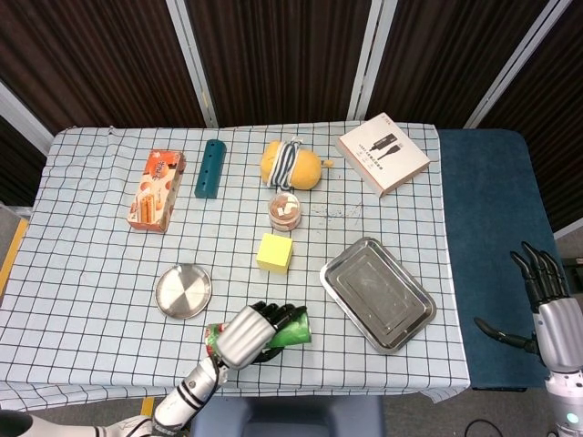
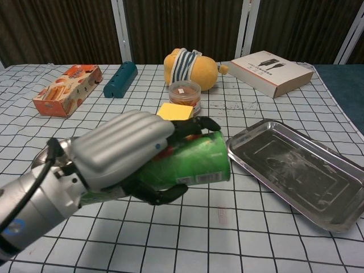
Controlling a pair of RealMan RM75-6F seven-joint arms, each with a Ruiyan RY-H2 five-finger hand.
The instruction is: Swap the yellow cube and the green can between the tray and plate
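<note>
1. The green can (image 1: pixel 284 330) lies sideways in the left hand (image 1: pixel 244 333), clasped above the worktop between plate (image 1: pixel 182 290) and tray (image 1: pixel 377 293).
2. The plate and tray are both bare.
3. The yellow cube (image 1: pixel 274 252) sits on the worktop, unplaced.
4. The right hand (image 1: pixel 550 309) idles with fingers spread, holding nothing.

yellow cube (image 2: pixel 176 111) mostly behind left hand (image 2: pixel 122 153)

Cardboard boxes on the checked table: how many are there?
2. An orange snack box lies at the far left of the table, and a white flat box with a cable picture lies at the far right. None seems hidden.
</note>
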